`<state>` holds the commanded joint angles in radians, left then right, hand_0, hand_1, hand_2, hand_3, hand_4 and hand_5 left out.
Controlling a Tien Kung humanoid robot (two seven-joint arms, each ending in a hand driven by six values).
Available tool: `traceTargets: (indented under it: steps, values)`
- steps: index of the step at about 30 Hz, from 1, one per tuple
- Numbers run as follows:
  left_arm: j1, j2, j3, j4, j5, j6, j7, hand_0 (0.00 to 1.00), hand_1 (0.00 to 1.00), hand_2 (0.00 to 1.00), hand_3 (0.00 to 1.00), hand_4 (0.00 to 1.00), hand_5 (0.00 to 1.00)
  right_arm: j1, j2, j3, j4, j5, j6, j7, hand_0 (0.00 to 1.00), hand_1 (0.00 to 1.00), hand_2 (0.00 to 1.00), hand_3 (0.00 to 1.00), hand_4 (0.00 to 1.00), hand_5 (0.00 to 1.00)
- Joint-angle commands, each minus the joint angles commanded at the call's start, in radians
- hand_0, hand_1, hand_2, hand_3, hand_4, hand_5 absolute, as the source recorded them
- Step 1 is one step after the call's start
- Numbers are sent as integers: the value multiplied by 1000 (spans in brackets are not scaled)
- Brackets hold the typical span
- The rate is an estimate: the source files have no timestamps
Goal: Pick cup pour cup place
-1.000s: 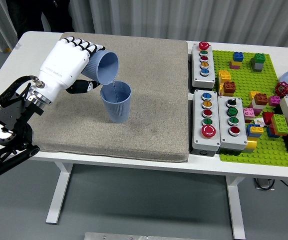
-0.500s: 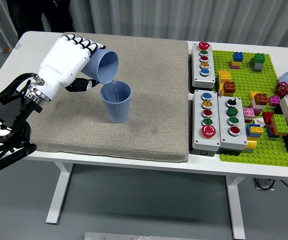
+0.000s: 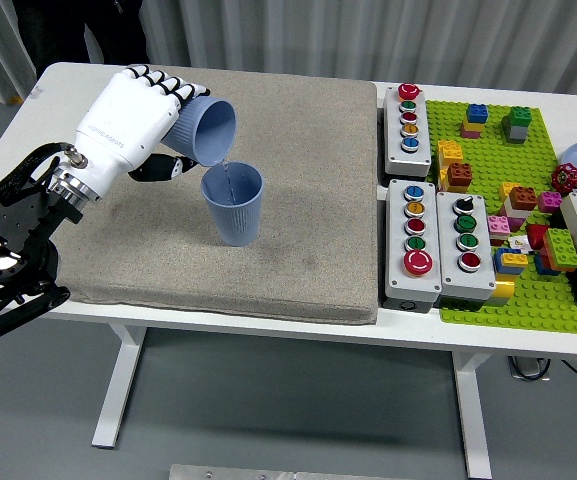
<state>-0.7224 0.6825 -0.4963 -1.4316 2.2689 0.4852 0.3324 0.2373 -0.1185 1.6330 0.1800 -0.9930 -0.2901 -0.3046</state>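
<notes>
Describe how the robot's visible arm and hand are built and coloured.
The left hand has a smooth white shell with small dark lettering and black-and-white segmented fingers. A metallic wrist ring joins it to a black, open-framed arm with round joint housings.

Left hand (image 3: pixel 128 118): smooth glossy white plastic shell, black finger segments. Tilted cup (image 3: pixel 206 132) and upright cup (image 3: pixel 234 205): matt blue plastic, fine vertical ribbing on outside. Mat (image 3: pixel 298 200): grey-beige woven cloth, coarse, matt. Table (image 3: pixel 68 85): smooth white top, slight sheen. Button boxes (image 3: pixel 414 240): light grey plastic w/ glossy coloured caps. Baseplate (image 3: pixel 528 290): green studded plastic; bricks on it glossy. Arm linkage (image 3: pixel 13 250): black, metal-looking, semi-gloss.
</notes>
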Motion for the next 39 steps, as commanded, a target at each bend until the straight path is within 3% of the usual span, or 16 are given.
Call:
traceTargets:
  steps: [7,16,32,39]
  values:
    - [-5,5,18,0,0,0,3,546,552,643,575,711,187,-1,0,0,0,0,0,0,702,628,559,563,2,13]
    - [29,5,5,16,0,4,2,546,552,643,577,711,186,-3,1,1,0,-4,-2,0,702,628,559,562,2,12]
    - [5,17,18,-7,0,-2,6,546,552,643,576,711,185,-9,0,-2,0,-4,-1,-1,702,628,559,562,2,8]
    - [-26,24,54,-16,0,-9,11,547,552,644,577,711,184,-11,0,-5,0,0,-1,0,702,628,559,562,2,8]
